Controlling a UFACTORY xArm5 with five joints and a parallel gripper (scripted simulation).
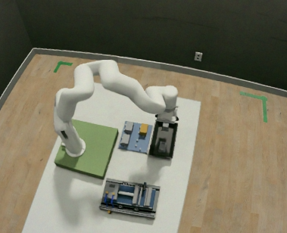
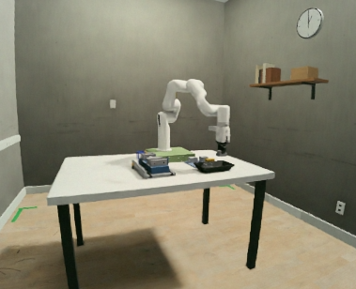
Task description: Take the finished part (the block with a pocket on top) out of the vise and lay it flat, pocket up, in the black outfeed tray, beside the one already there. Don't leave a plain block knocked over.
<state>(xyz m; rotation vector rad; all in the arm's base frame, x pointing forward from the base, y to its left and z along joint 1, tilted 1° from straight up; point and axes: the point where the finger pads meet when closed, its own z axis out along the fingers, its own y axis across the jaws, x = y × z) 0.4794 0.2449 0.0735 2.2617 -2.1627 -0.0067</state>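
My gripper (image 1: 166, 122) (image 2: 221, 151) hangs over the far end of the black outfeed tray (image 1: 163, 141), pointing straight down. It is shut on a small grey block, the finished part, and holds it a little above the tray (image 2: 214, 165). The part is too small to make out its pocket. Another grey part (image 1: 162, 147) lies flat in the near half of the tray. The vise (image 1: 129, 194) stands at the table's front, also in the side view (image 2: 154, 165), well away from the gripper.
A blue mat (image 1: 135, 137) left of the tray carries upright plain grey blocks (image 1: 128, 127) and an orange block (image 1: 143, 128). The arm's green base plate (image 1: 87, 147) lies further left. The table edge runs just right of the tray.
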